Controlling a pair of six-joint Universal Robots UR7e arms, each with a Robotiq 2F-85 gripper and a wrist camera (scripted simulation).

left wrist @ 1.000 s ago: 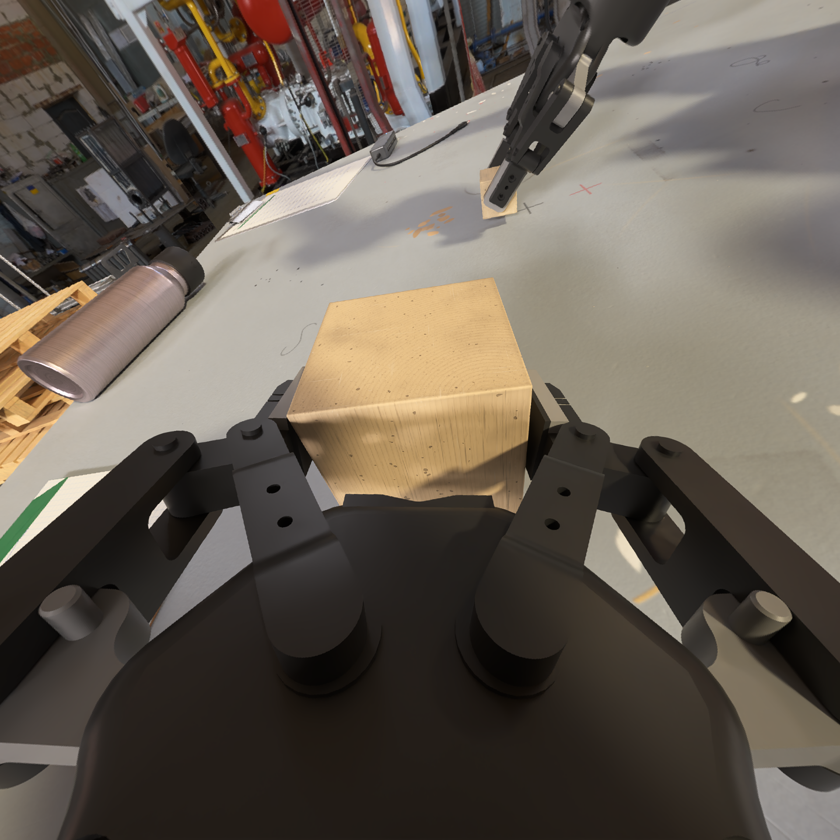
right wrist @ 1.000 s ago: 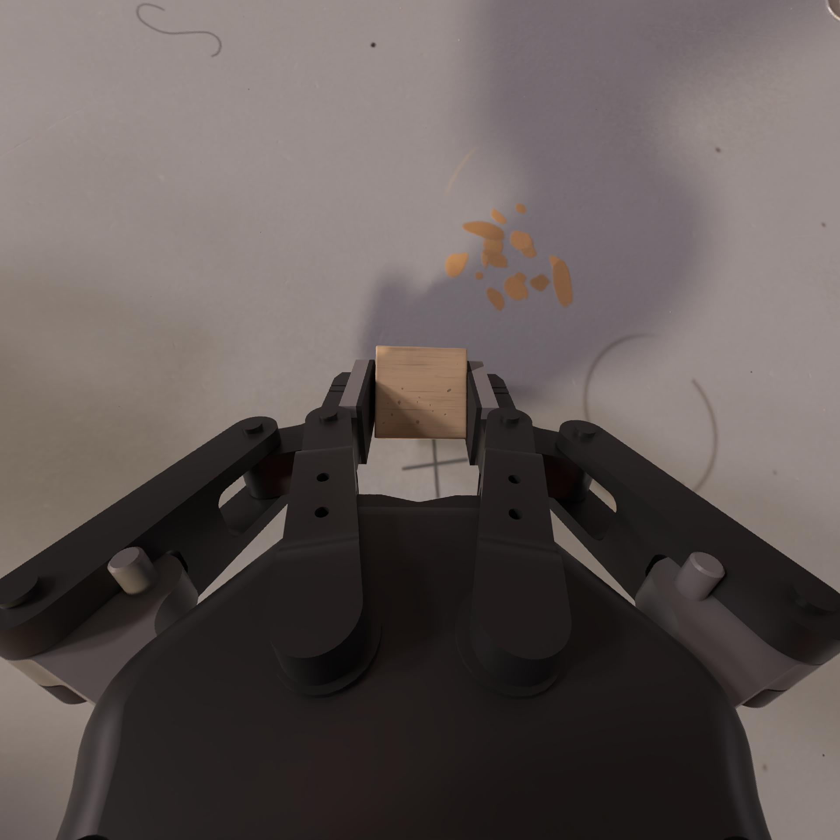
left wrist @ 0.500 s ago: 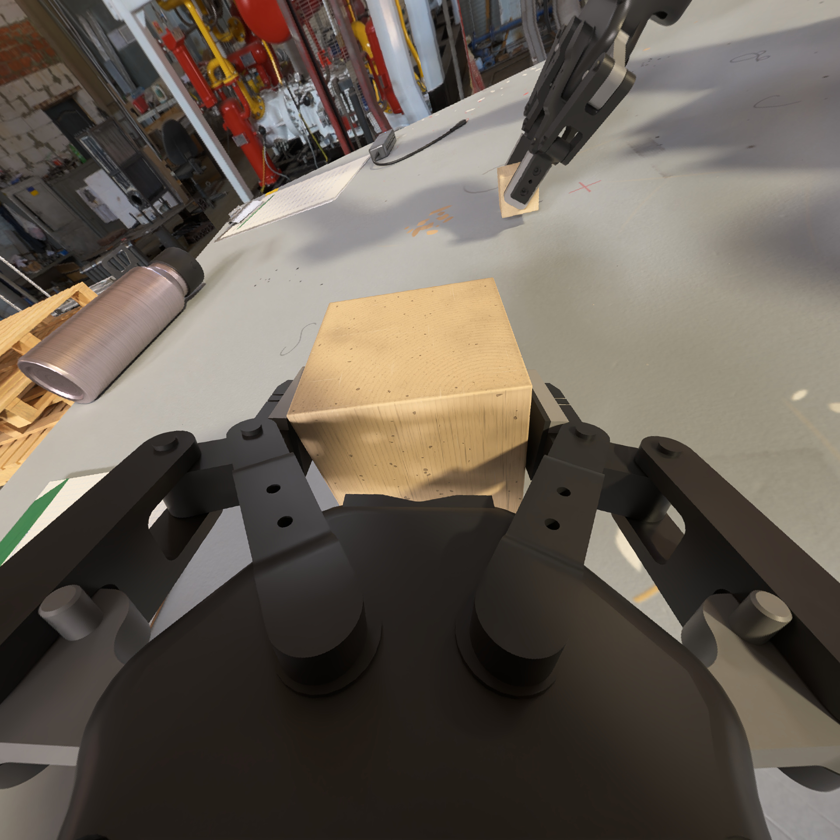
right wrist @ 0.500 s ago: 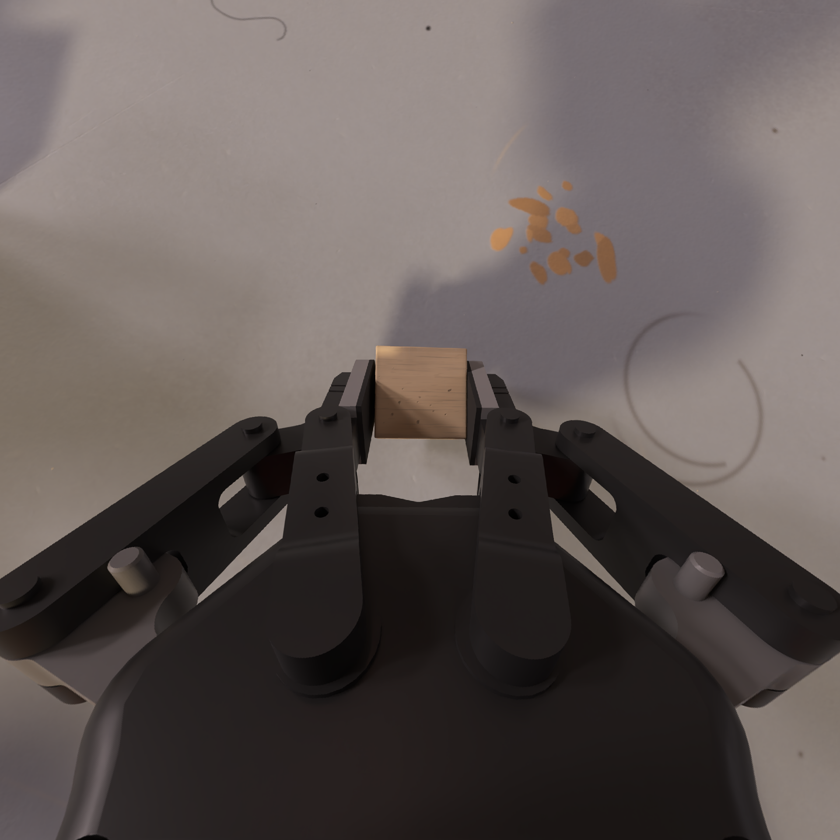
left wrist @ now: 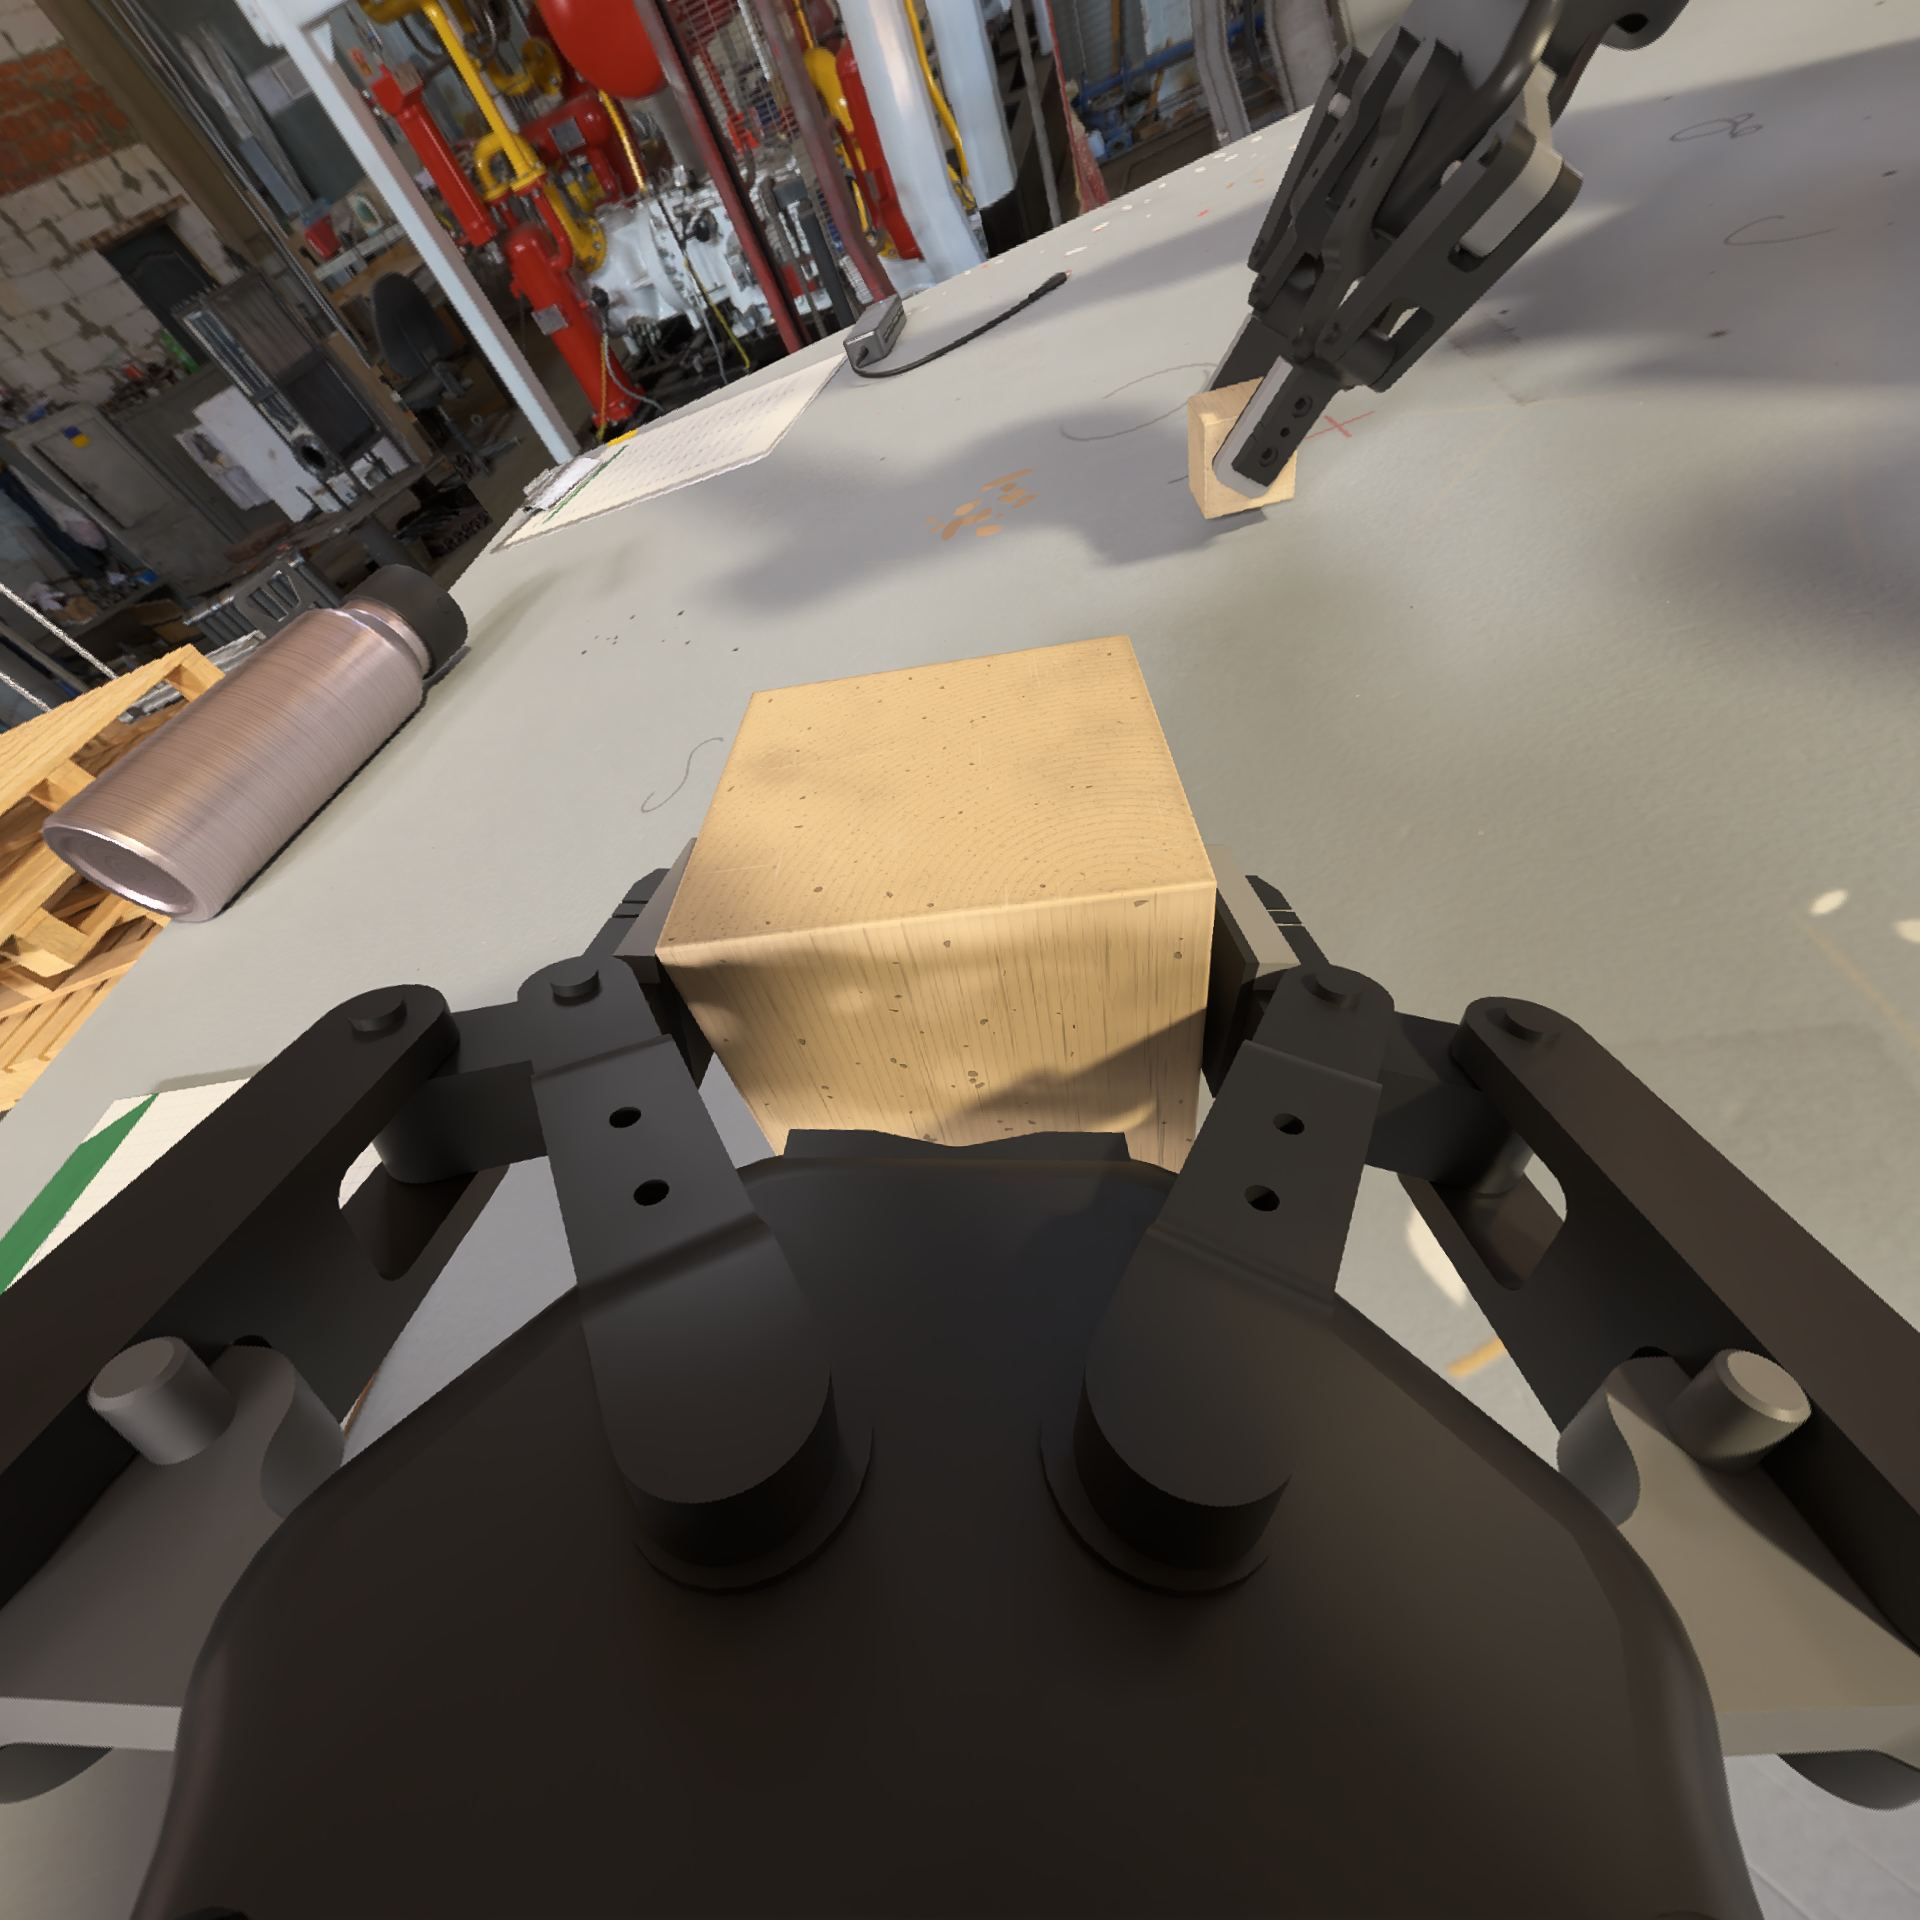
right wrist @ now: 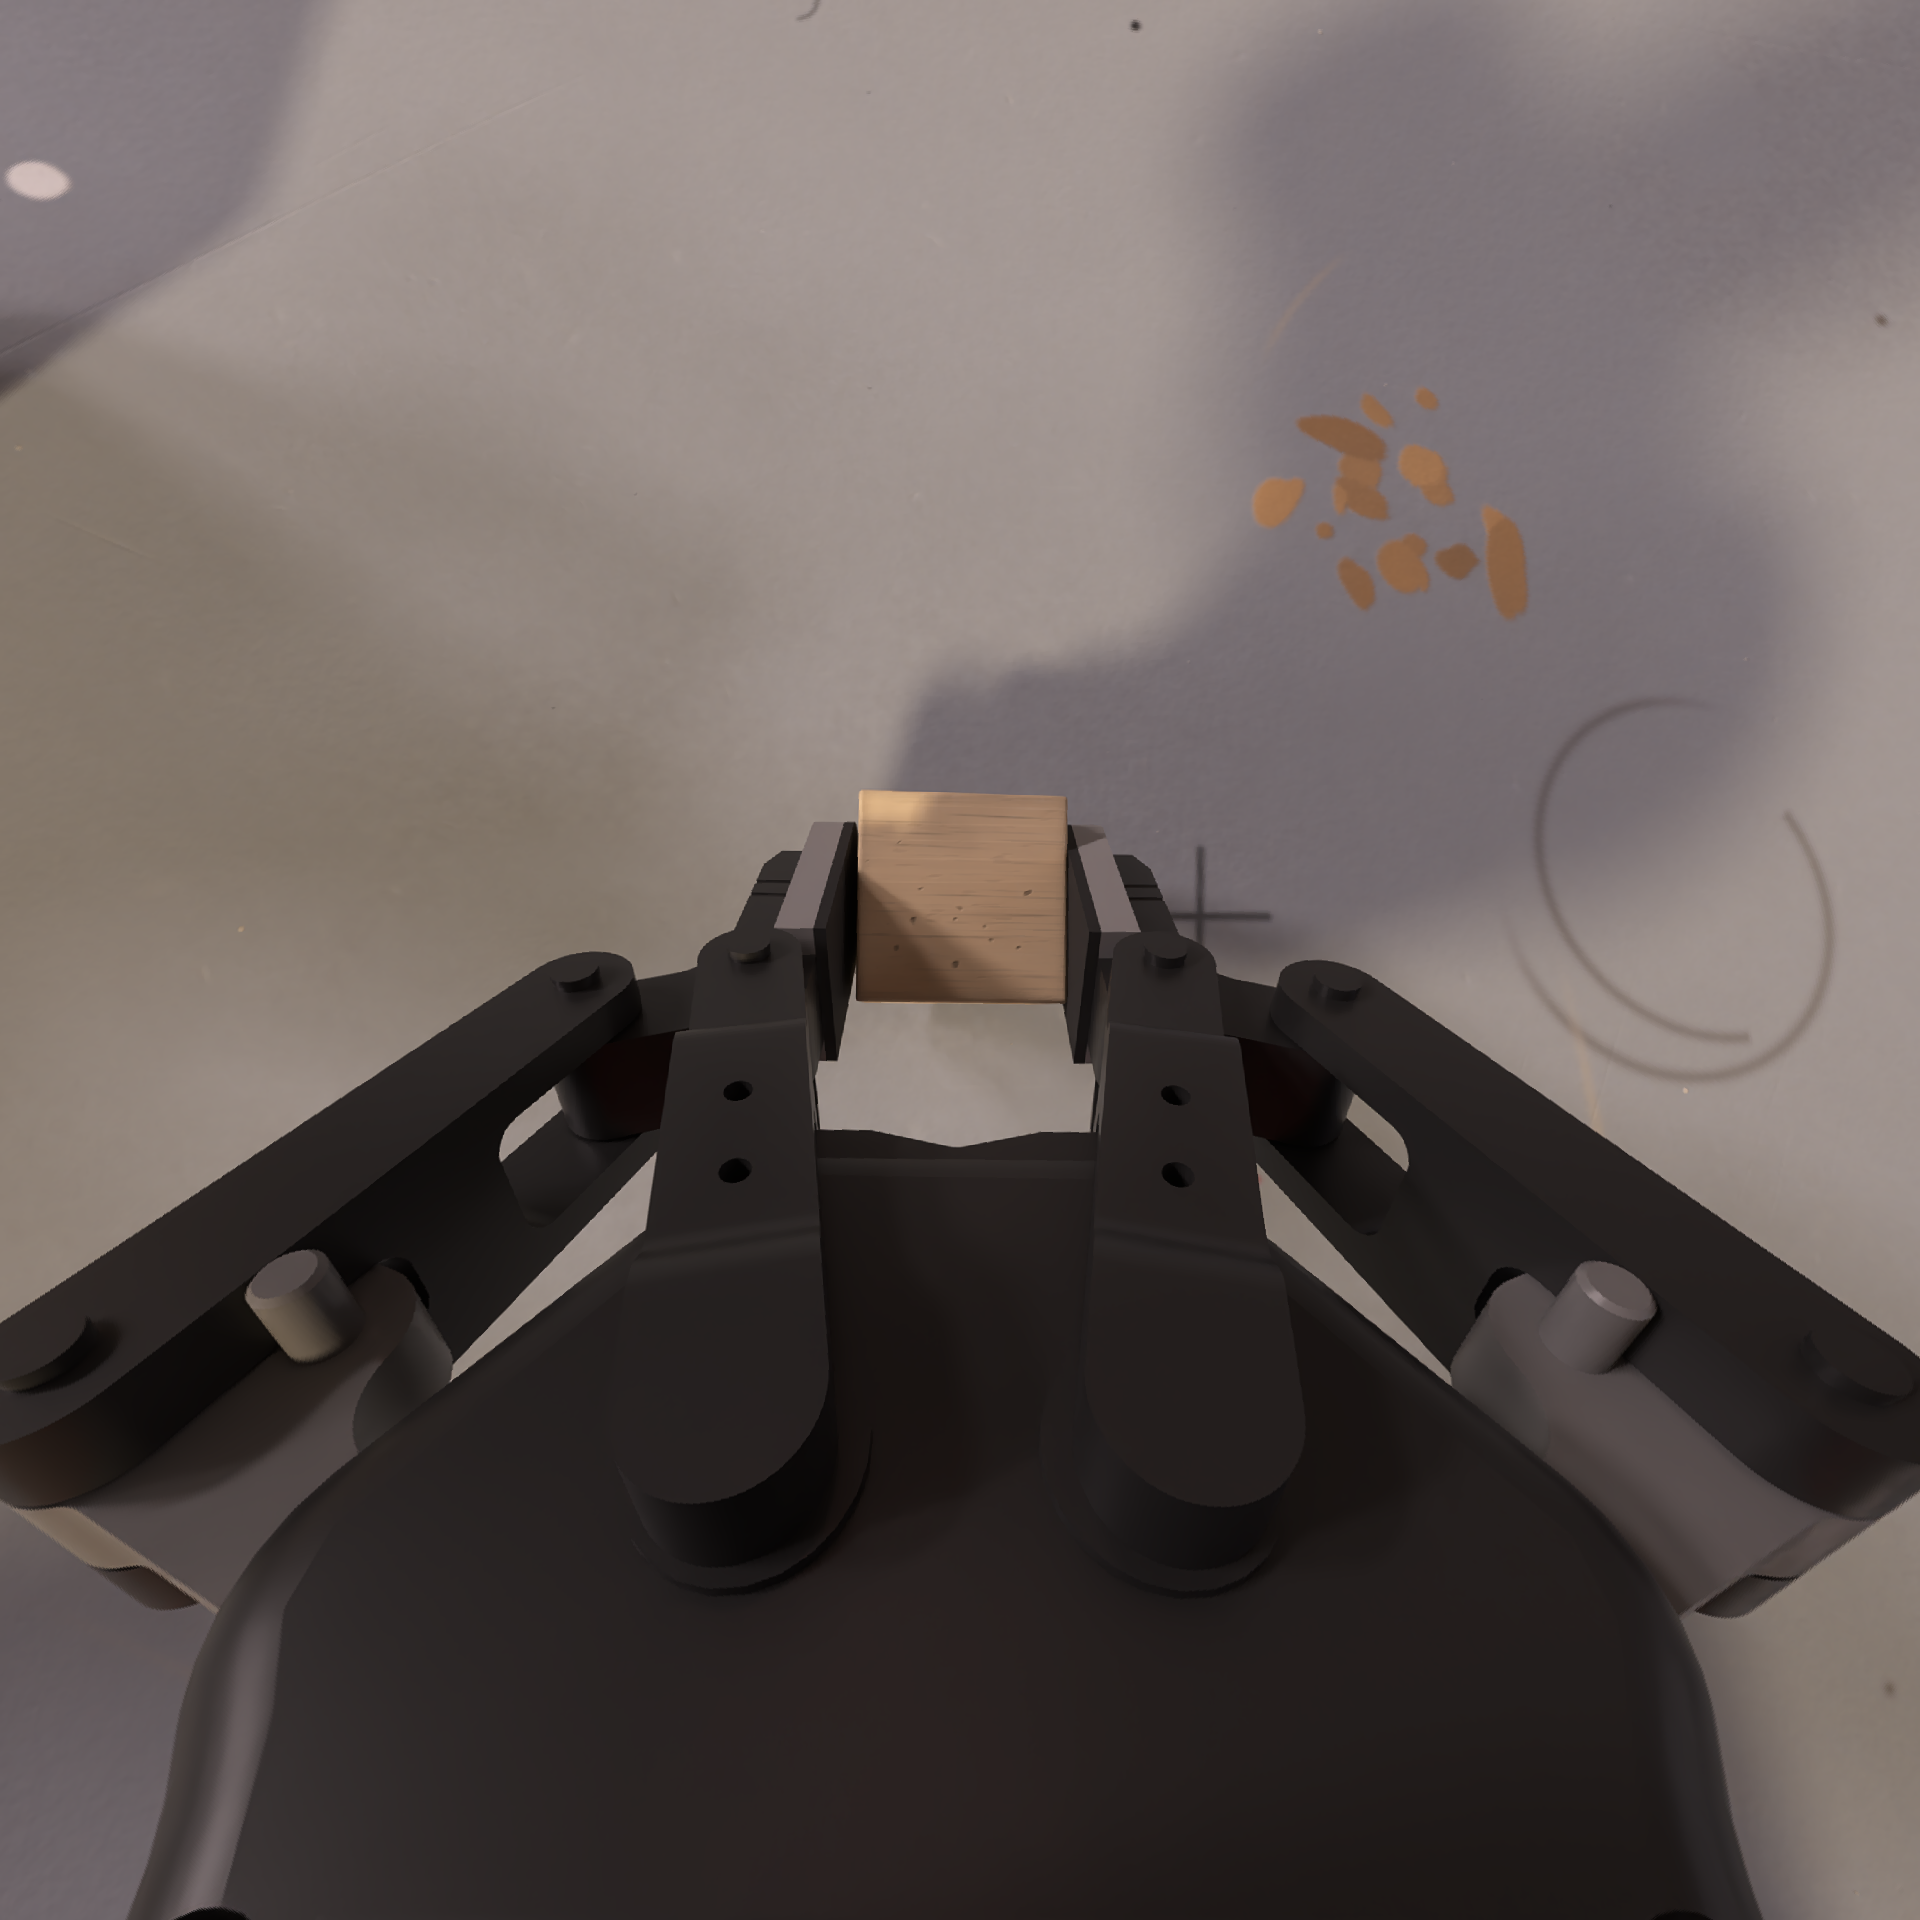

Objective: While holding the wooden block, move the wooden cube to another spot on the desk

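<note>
My left gripper [left wrist: 940, 925] is shut on a large wooden block [left wrist: 935, 831], its two pads pressed on the block's left and right sides. My right gripper [right wrist: 961, 904] is shut on a small wooden cube [right wrist: 961, 899] and holds it over the grey desk [right wrist: 416, 623]. In the left wrist view the right gripper [left wrist: 1262, 452] shows at the far upper right with the cube [left wrist: 1210, 462] between its fingers, low by the desk surface; I cannot tell whether the cube touches the desk.
A metal bottle [left wrist: 249, 748] lies on its side at the left desk edge. A white sheet [left wrist: 675, 447] and a small grey box with a cable [left wrist: 878, 338] lie at the back. Orange spots [right wrist: 1392, 509] and pen marks are on the desk. A green-edged sheet [left wrist: 73, 1184] lies near left.
My right gripper has carried the cube sideways across the desk: rightward in the left wrist view, away from the orange spots and past the pen cross. The left gripper and block have not moved.
</note>
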